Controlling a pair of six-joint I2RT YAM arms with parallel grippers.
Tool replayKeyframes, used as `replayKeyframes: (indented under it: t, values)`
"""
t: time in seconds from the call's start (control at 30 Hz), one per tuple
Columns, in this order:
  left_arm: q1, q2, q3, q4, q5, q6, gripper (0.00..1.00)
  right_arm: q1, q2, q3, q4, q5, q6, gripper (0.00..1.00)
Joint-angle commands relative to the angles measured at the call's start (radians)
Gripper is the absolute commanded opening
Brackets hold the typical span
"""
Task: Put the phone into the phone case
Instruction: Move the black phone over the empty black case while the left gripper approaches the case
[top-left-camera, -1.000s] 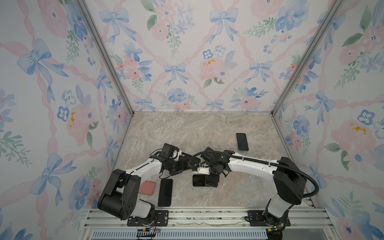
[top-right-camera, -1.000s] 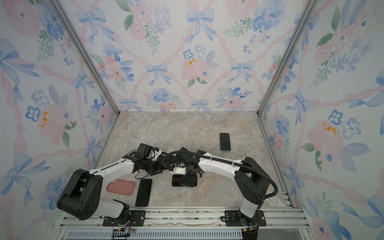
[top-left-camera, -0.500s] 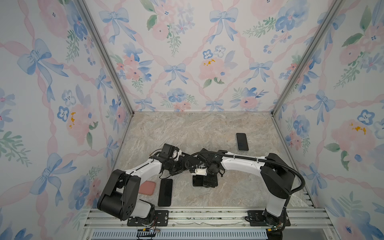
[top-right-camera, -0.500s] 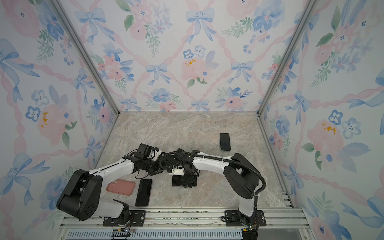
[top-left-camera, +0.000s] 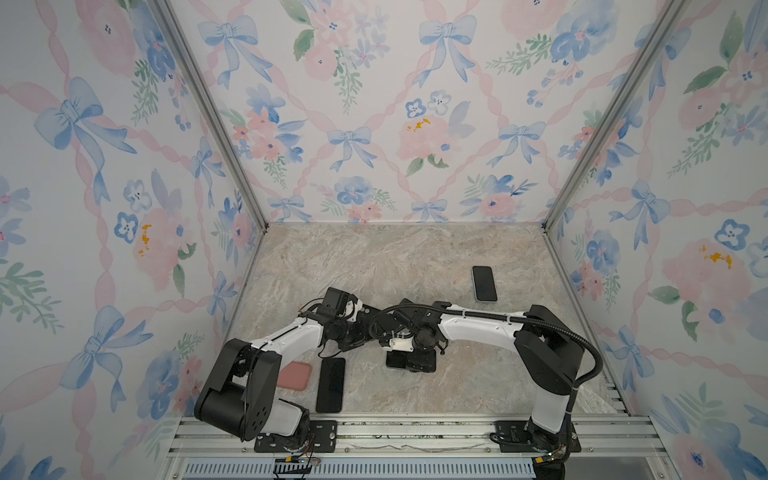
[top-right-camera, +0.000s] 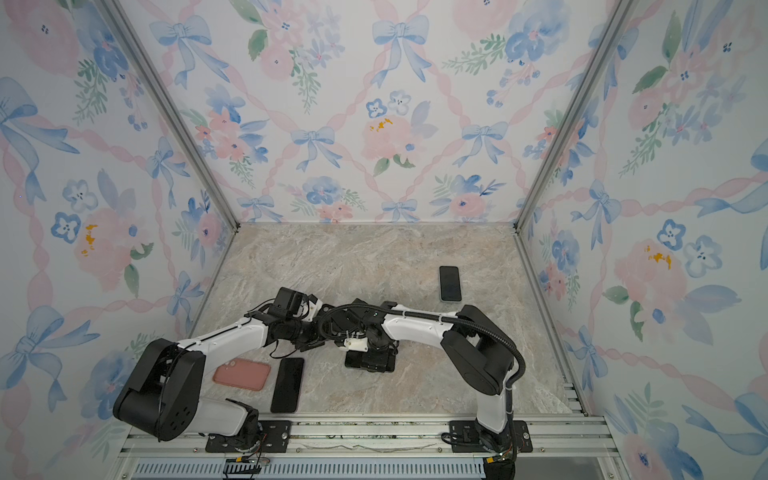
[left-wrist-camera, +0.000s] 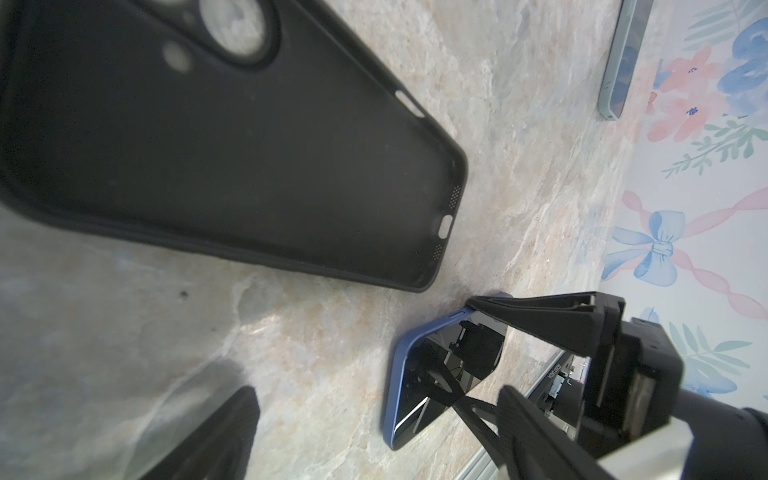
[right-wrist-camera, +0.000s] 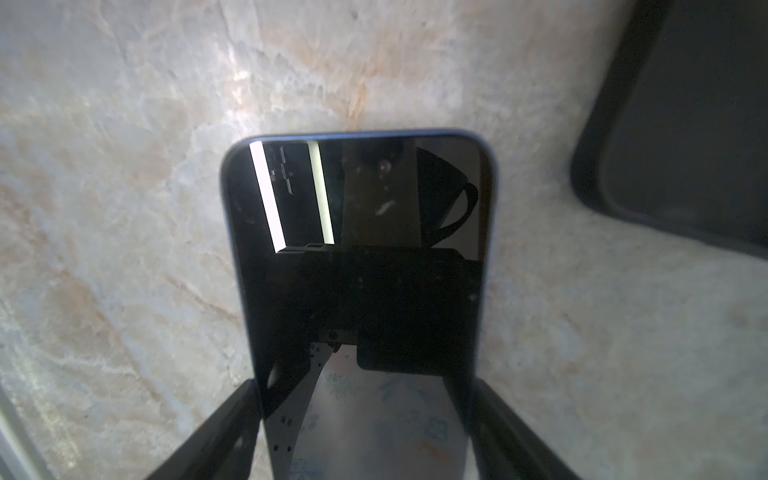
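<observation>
R end effector (right-wrist-camera: 365, 388) straddles blue-edged black phone (right-wrist-camera: 357, 257), fingers (right-wrist-camera: 232, 419) at both long edges; clamped or not, can't tell. Phone lies on marbled table (right-wrist-camera: 124, 208), just beside empty black rubbery case (left-wrist-camera: 208, 158). L end effector (top-left-camera: 363, 330) wide, empty, by case.

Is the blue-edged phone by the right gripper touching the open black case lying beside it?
Apart. In the right wrist view a strip of bare marble table separates the phone from the black case.
</observation>
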Motion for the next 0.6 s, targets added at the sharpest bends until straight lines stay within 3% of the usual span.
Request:
replayKeyframes:
  t: [0.0, 0.57]
  values:
    - [-0.001, -0.007, -0.007, 0.008, 0.011, -0.009, 0.91, 0.006, 0.022, -0.042, 0.02, 0.014, 0.039, 0.77]
    - [-0.018, 0.008, -0.053, 0.072, 0.068, -0.06, 0.83, -0.012, -0.101, -0.235, 0.331, -0.03, 0.196, 0.7]
